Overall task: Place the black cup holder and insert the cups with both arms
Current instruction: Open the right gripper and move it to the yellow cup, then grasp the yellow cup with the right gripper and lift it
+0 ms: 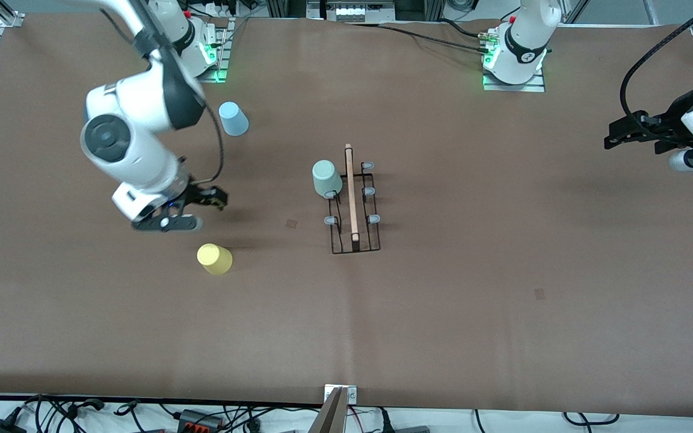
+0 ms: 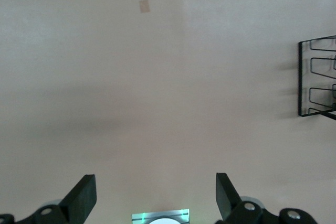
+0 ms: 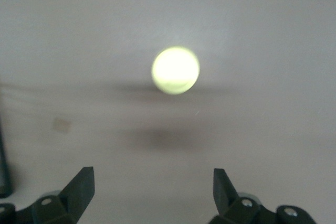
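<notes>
A: Right gripper (image 3: pixel 149 192) is spread wide and empty, hanging over bare mat at frame-left of the front view, just above the yellow cup (image 1: pixel 215 259).

B: Lining up on it?

A: My guess, yes. The right wrist view has the yellow cup dead centre, base up, so it's upside down. Front view shows it that way too.

B: Left gripper?

A: Left gripper (image 2: pixel 156 198) is also open, nothing in it, parked at the right edge of the front view. Waiting.

B: Rack?

A: Rack (image 1: pixel 353 204) sits mid-frame on the table (image 1: pixel 503 300), wooden handle running up-down. Green cup (image 1: pixel 326 178) is inverted on its upper peg, frame-left side. Blue cup (image 1: pixel 233 118) stands loose in the upper left.

B: Left wrist view add anything?

A: Just one rack corner at its edge.
</notes>
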Controlling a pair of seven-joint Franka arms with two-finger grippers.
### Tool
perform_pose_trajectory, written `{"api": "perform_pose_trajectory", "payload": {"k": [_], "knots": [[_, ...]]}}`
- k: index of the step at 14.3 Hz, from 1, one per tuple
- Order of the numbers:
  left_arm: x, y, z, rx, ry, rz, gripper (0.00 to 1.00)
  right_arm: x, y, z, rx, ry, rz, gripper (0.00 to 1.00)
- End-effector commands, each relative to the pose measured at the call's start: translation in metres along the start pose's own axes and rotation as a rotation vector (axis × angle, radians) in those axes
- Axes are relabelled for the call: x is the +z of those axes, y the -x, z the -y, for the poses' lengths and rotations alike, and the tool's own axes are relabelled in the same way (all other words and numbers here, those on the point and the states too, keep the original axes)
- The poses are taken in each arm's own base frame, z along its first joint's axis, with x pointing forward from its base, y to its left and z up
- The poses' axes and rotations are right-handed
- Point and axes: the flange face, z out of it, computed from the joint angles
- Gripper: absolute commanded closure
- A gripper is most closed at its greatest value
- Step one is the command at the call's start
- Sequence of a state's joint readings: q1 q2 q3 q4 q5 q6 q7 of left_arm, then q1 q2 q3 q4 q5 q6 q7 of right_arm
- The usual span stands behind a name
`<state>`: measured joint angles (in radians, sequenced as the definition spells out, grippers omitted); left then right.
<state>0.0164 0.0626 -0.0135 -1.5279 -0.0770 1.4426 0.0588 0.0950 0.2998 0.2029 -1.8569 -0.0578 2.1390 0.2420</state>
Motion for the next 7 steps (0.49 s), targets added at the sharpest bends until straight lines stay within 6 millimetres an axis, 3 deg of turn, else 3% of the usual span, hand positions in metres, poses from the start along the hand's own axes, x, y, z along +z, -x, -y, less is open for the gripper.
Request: {"api": "perform_pose_trajectory", "payload": {"k": [1,4,7], "knots": [[0.010,0.000,-0.015,0.009,0.018,0.017,0.00,0.023,-0.016,-0.017,-0.073,-0.003,-0.058,0.00],[0.008,0.003,-0.015,-0.011,0.055,0.013,0.00,0.050,-0.032,-0.025,-0.060,-0.020,-0.143,0.00],[0.015,0.011,-0.023,-0.202,-0.005,0.087,0.00,0.076,-0.036,-0.020,-0.057,-0.034,-0.158,0.00]]}}
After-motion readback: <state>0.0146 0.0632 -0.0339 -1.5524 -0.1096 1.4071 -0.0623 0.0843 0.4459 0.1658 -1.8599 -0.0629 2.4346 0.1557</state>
